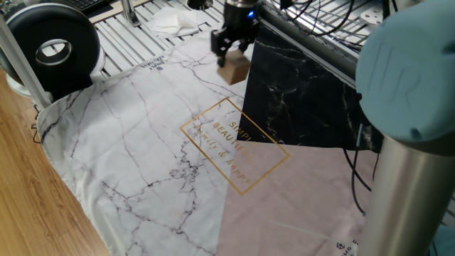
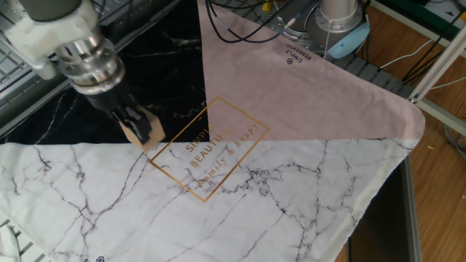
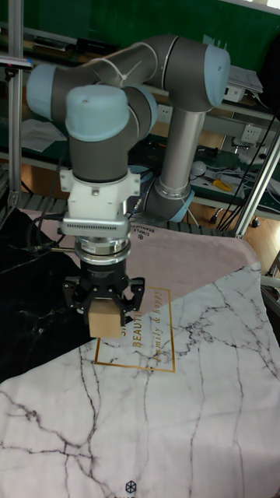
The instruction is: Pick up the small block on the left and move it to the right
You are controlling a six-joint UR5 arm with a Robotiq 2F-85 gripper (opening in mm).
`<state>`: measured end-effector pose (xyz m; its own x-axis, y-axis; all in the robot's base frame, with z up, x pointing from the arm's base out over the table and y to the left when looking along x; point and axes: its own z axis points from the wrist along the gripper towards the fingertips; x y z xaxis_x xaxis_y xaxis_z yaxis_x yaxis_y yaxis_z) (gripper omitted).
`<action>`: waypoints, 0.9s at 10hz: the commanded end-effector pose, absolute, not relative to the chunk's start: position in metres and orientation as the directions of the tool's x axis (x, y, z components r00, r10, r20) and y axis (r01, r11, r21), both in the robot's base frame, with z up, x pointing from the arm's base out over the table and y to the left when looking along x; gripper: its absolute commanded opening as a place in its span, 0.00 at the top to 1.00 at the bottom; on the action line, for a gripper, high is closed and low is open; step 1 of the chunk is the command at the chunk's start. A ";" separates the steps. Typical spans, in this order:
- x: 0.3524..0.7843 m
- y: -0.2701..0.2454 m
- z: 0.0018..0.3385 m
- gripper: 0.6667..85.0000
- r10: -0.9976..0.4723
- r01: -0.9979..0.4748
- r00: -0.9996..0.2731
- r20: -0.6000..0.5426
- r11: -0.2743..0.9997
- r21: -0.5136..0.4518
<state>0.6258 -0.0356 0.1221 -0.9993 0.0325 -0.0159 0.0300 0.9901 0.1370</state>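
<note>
The small block (image 1: pixel 234 70) (image 2: pixel 136 131) (image 3: pixel 104 324) is a plain tan cube, held off the cloth between my fingers. My gripper (image 1: pixel 233 52) (image 2: pixel 138 129) (image 3: pixel 103 312) is shut on it and points straight down. In the tall fixed view the block hangs over the seam where the black marble patch meets the white marble cloth, just left of the gold-framed lettering (image 3: pixel 146 327). The other fixed view puts it at the lettering's (image 2: pixel 210 148) upper left corner.
A cloth covers the table in three patches: white marble (image 1: pixel 135 142), black marble (image 1: pixel 298 92), pink (image 1: pixel 298 192). A black round device (image 1: pixel 51 44) and a crumpled white rag (image 1: pixel 174 21) lie beyond the cloth's far edge. The arm's base (image 2: pixel 331 22) stands past the pink corner.
</note>
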 end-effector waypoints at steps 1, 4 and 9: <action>0.630 -0.056 0.121 1.00 -0.080 -0.081 -0.996 -0.045 0.997 0.016; 0.626 -0.058 0.120 1.00 -0.208 -0.208 -0.978 -0.027 0.978 0.006; 0.639 -0.077 0.122 1.00 -0.364 -0.359 -0.930 -0.050 0.930 -0.085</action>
<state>0.6335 -0.0639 0.1196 -0.9531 -0.2987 -0.0496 -0.2977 0.9543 -0.0267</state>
